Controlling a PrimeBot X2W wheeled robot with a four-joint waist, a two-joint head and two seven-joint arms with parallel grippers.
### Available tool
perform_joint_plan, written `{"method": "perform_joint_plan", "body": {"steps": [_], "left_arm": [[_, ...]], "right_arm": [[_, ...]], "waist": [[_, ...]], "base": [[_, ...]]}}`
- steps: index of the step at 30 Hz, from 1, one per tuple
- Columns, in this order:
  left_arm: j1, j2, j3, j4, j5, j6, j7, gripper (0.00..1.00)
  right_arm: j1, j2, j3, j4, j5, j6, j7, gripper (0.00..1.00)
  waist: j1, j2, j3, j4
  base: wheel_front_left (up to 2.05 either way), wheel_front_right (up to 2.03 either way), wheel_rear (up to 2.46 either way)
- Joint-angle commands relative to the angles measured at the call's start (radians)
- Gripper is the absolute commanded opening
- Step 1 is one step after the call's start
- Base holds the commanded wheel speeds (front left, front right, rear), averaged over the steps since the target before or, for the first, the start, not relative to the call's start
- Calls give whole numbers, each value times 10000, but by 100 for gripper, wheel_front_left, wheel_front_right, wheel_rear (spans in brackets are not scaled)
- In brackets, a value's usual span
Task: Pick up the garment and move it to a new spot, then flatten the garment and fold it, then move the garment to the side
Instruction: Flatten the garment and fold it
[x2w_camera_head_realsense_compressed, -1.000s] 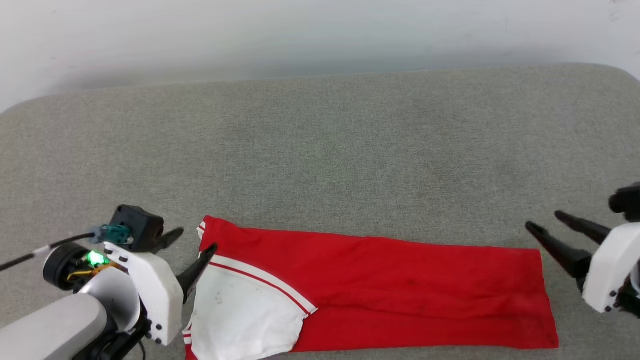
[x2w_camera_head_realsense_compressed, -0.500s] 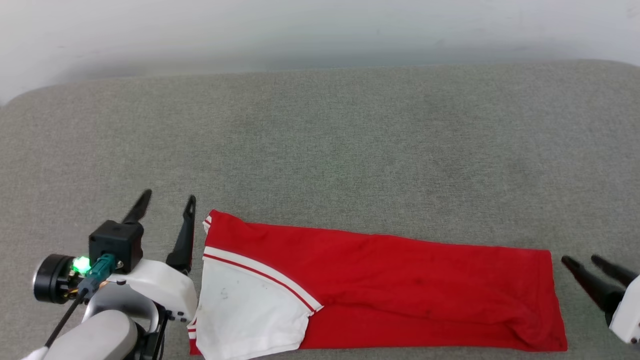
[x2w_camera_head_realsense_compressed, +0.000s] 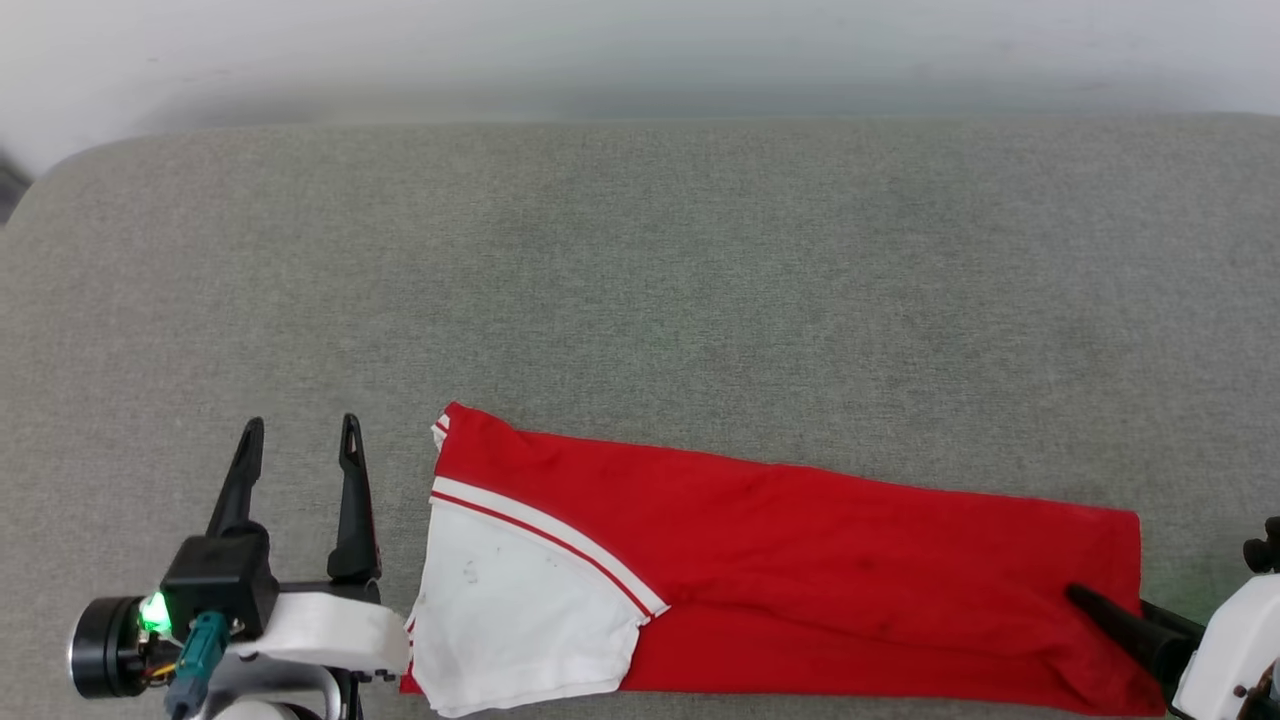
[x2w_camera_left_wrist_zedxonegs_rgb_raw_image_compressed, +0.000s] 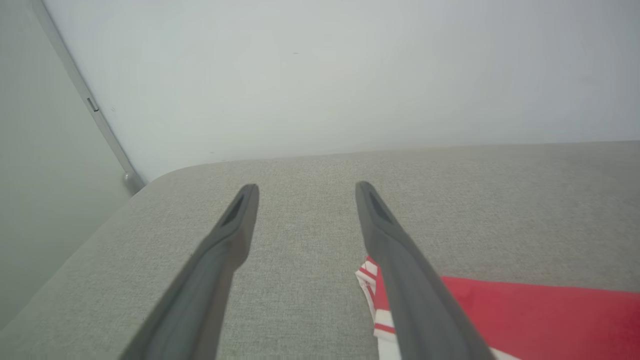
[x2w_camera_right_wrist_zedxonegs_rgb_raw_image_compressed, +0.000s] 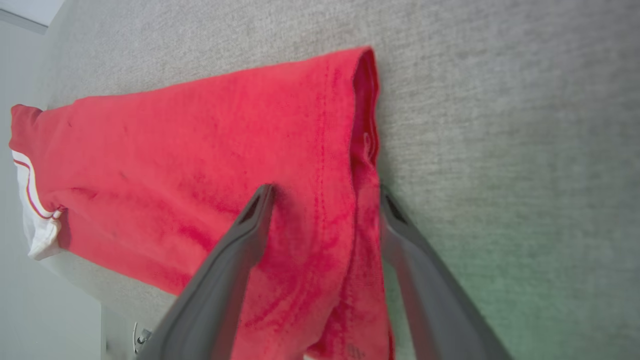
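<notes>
— Head view: where does the garment (x2w_camera_head_realsense_compressed: 800, 560) lie?
— Folded into a long strip on the grey cushion (x2w_camera_head_realsense_compressed: 640, 250), towards six o'clock. The left gripper (x2w_camera_head_realsense_compressed: 302, 425) stands just beside its striped collar end, at nine o'clock of it, fingers wide apart, holding nothing.
— And the right gripper (x2w_camera_right_wrist_zedxonegs_rgb_raw_image_compressed: 325, 188)?
— Also wide apart, straddling the hem at the three o'clock end, gripping nothing.

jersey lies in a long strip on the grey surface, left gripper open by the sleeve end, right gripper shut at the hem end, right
No: the right gripper is open, not shut. The right wrist view shows its fingers spread, one over the jersey, the other at its hem. The rest holds: long strip on the grey surface, left gripper open by the sleeve end.
</notes>
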Motion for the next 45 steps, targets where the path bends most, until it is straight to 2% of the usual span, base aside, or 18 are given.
{"method": "perform_joint_plan", "body": {"steps": [1,7,11,12,13,22,29,35,38,45], "left_arm": [[127,-100,141,-23,136,-52,-23,100],[892,-1412,1244,105,1271,-797,-22,100],[1253,-2186,1850,222,1932,-1266,-22,100],[1306,-2360,2041,218,2150,-1319,-22,100],[1368,-2520,2217,197,2364,-1362,-22,100],[2115,-3687,3243,332,3700,-1849,-23,100],[2325,-4057,3491,545,4471,-2270,-23,100],[2460,-4245,3585,713,4723,-2619,-23,100],[2476,-4320,3652,803,4789,-2728,-23,100],[2454,-4484,3796,906,4896,-2902,-23,100]], "right_arm": [[200,296,269,159,87,-6,227,100],[237,863,826,81,599,-4,1024,100],[140,947,952,-39,703,-3,1202,100],[84,921,948,-69,672,-3,1182,46],[35,883,896,-77,605,-3,1055,2],[-435,-5,441,-83,454,-9,911,0],[-618,-886,124,-57,309,-9,1256,0],[-645,-1677,-20,-31,28,-7,1966,0],[-653,-1671,-15,-616,245,-6,2401,0],[-852,-1481,258,-3040,271,-6,3378,0]], "waist": [[1,0,8,38],[1,0,28,182],[1,0,1,195],[1,0,-14,197],[1,0,-34,195],[1,0,-341,14],[1,0,-550,-101],[1,0,-728,-136],[1,0,-801,-136],[1,0,-894,-93]], "base": [[0,0,0],[0,0,0],[0,0,0],[0,0,0],[0,0,0],[0,0,0],[0,0,0],[0,0,0],[0,0,0],[0,0,0]]}}
